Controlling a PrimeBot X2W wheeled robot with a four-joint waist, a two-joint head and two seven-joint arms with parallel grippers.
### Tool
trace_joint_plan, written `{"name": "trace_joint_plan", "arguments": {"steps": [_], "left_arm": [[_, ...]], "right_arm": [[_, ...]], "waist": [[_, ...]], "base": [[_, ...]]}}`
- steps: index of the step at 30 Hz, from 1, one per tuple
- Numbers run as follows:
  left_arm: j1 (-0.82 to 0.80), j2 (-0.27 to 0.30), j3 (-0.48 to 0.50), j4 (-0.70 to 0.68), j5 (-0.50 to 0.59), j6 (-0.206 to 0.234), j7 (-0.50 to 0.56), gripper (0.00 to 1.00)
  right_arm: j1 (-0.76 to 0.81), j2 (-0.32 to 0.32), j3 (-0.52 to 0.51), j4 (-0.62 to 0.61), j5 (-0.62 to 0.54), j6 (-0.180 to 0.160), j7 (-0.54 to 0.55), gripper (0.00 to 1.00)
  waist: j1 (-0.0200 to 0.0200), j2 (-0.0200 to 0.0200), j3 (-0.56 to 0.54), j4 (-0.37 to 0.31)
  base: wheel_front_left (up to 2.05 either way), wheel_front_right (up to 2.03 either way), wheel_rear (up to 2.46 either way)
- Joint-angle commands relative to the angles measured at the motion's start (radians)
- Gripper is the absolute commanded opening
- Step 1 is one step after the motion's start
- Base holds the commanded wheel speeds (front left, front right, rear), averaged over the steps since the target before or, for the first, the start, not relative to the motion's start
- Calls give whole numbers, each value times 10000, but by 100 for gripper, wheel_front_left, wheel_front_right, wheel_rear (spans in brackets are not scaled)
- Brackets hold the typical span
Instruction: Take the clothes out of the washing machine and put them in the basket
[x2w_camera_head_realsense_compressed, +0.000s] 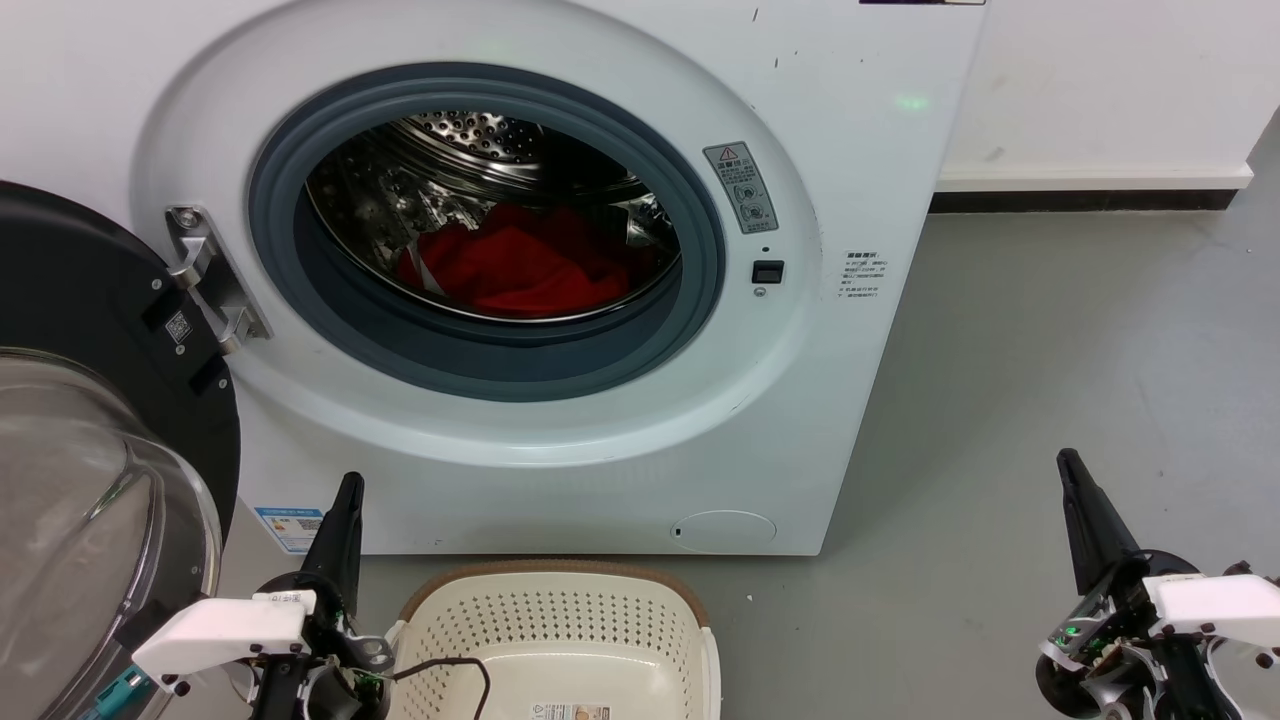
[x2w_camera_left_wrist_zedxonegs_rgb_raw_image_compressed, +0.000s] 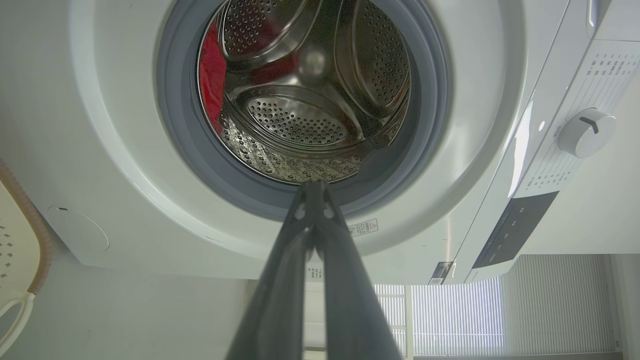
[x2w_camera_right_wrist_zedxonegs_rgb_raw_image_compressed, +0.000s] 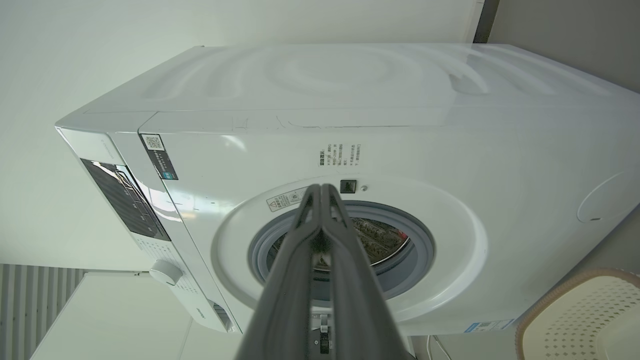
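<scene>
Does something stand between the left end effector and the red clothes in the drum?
Nothing visible does. The door is swung open to the left, and the clothes lie in the drum behind the open grey gasket. The left end effector, shut, sits low before the washing machine, beside the basket.

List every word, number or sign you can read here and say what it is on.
Nothing can be quoted: all print is too small or blurred.
washing machine: grey warning sticker with a triangle sign, white label, blue sticker.
door: QR sticker.
basket: paper label.
</scene>
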Motion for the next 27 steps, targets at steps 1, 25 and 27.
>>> {"name": "trace_joint_plan", "arguments": {"steps": [1, 25, 27], "left_arm": [[-60, -10, 27, -8, 1, -19, 42, 0], [324, -15, 34, -161, 948, 76, -476, 100], [346, -14, 33, -300, 1301, 144, -573, 100]], "right_arm": [[-141, 37, 4, 14, -44, -3, 4, 0], [322, 6, 77, -38, -771, -2, -465, 100], [352, 7, 62, -144, -1087, -2, -561, 100]], "waist": [[0, 0, 0, 0], [0, 0, 12, 11], [0, 0, 18, 13]], "base": [[0, 0, 0], [0, 0, 0], [0, 0, 0]]}}
